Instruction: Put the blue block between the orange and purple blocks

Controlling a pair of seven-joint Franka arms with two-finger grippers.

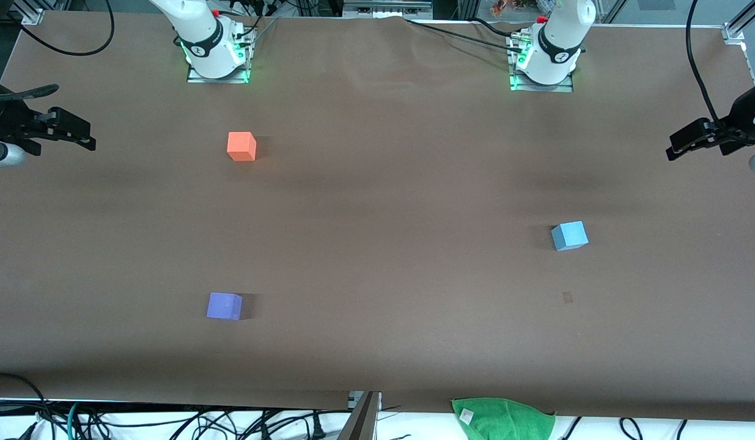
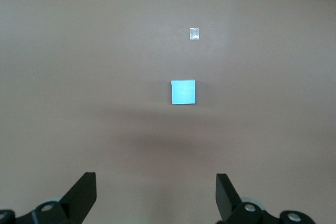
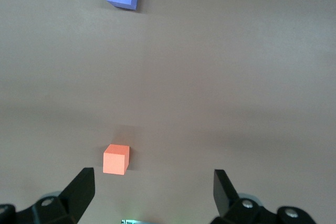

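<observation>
The blue block (image 1: 570, 236) is sitting at three o'clock on the table (image 1: 383, 201), well apart from the orange block (image 1: 241, 146) at eleven and the purple block (image 1: 224, 305) at seven. The left gripper (image 2: 156, 195) and the right gripper (image 3: 153, 191) are hanging empty with fingers spread apart.

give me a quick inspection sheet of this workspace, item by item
surface: brown table with a small pale mark nearer the front camera than the blue block
job's things: blue block toward the left arm's end; orange block and purple block toward the right arm's end, purple nearer the front camera; all apart
clutter: green cloth at the table's near edge
grippers: left end effector open, over the table near the blue block; right end effector open, over the table near the orange block; both empty
cables: black cables around the table edges
surroundings: white arm bases at the table's far edge, metal frame parts around the table
</observation>
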